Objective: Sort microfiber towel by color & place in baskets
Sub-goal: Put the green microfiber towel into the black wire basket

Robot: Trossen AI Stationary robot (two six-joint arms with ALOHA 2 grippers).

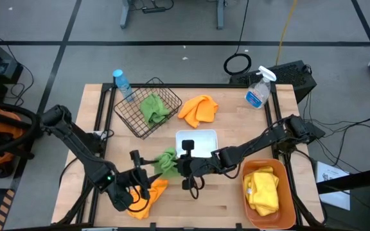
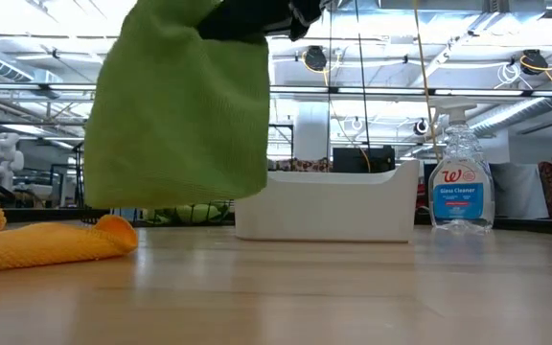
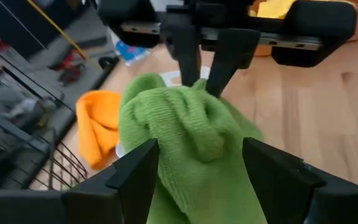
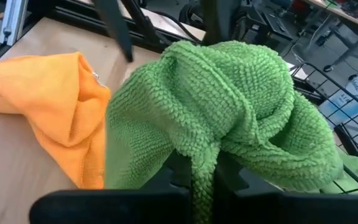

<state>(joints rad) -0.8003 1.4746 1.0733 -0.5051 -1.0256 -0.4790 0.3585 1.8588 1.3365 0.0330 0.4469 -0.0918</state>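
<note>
A green microfiber towel [image 1: 166, 162] hangs above the table's middle front, with my right gripper [image 4: 202, 182] shut on it. My left gripper [image 3: 201, 180] stands open at the towel's left, one finger on either side of its hanging part. An orange towel [image 1: 150, 192] lies on the table under the left gripper. A second orange towel [image 1: 198, 109] lies at the back. Another green towel [image 1: 153, 108] lies in the black wire basket [image 1: 133, 122]. Yellow towels [image 1: 262, 189] fill the orange tub [image 1: 288, 205]. The white tray [image 1: 198, 138] sits at the centre. My right gripper pinches a bunched fold of the green towel [image 4: 201, 152] between its two fingers [image 3: 190, 59]. The fingers come from the table's right, slanting a little downward. The towel hangs below them, slack and bunched, its lower edge [image 2: 180, 196] clear of the table. My left gripper's open fingers [image 3: 138, 174] flank the towel; whether they touch it I cannot tell.
A clear spray bottle [image 1: 257, 90] stands at the back right. A blue-capped bottle [image 1: 122, 83] stands at the back left beside the wire basket. Bare wood shows along the front between the orange towel and the tub.
</note>
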